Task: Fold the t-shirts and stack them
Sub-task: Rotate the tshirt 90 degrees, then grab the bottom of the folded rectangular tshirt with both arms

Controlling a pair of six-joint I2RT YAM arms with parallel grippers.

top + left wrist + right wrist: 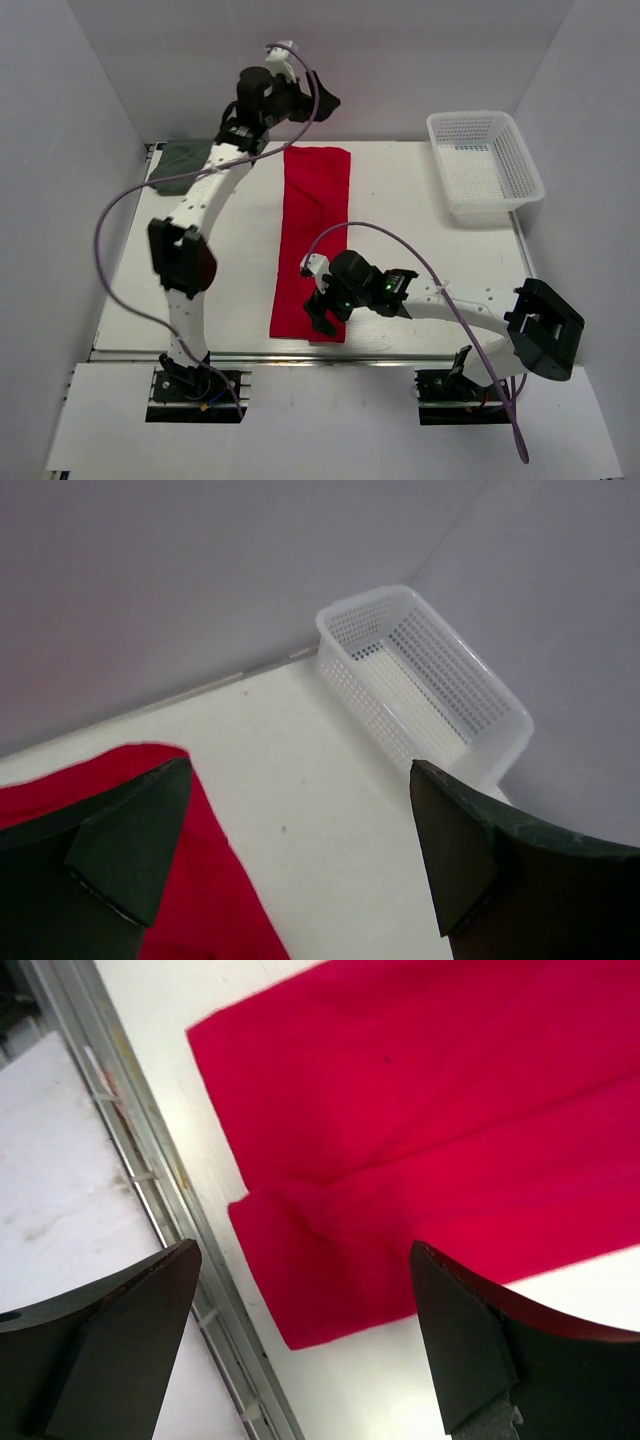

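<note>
The bright red t-shirt lies as a long narrow strip running from the table's far edge to its near edge. Its near end shows a folded-over layer in the right wrist view. My right gripper hovers open over that near end, nothing between its fingers. My left gripper is raised above the far end, open and empty; below it lies the shirt's far corner. The dark grey-green t-shirt sits at the far left corner, partly hidden by the left arm.
A white mesh basket stands at the far right corner, also seen from the left wrist as basket. A metal rail borders the table's near edge. White walls enclose the table on three sides.
</note>
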